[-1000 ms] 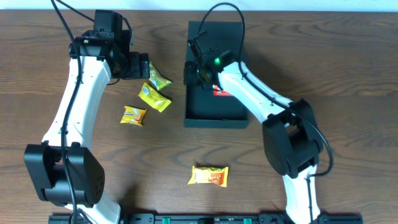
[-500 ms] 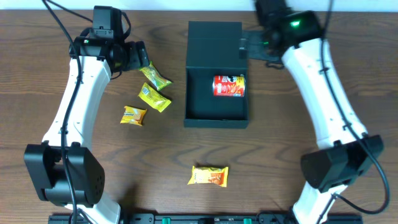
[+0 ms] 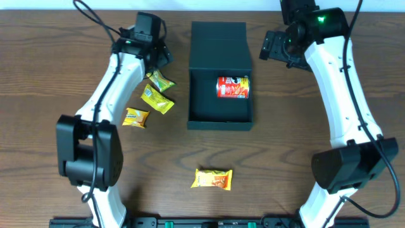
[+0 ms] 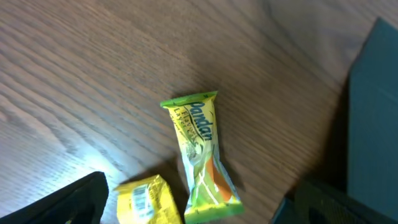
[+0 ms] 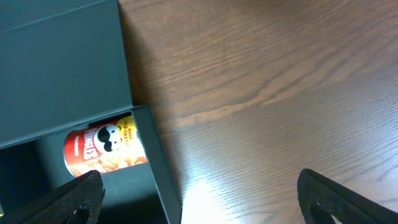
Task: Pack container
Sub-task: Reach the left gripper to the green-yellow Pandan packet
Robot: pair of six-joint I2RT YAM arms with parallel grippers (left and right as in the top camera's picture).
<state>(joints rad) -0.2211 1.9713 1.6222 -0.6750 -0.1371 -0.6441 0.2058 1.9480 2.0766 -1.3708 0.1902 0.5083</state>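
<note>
The container (image 3: 190, 95) is a dark teal box in the middle of the table, its flap lid (image 3: 218, 39) lying open at the far side. A red snack can (image 3: 233, 87) lies inside it. My right gripper (image 3: 273, 47) hangs open and empty just right of the lid; its wrist view shows the can (image 5: 102, 149) and the box wall (image 5: 155, 162) near its left finger. My left gripper (image 3: 161, 56) is open above a green packet (image 3: 161, 80), seen in its wrist view (image 4: 200, 158) between the fingers beside a yellow packet (image 4: 146, 202).
Left of the box lie the yellow packet (image 3: 157, 99) and a smaller yellow-orange packet (image 3: 136, 117). An orange packet (image 3: 212, 179) rests near the front edge. Bare wood surrounds the box on the right.
The right gripper opened, left the red can in the container and rose out to the far right. The left gripper swung right, over the green packet.
</note>
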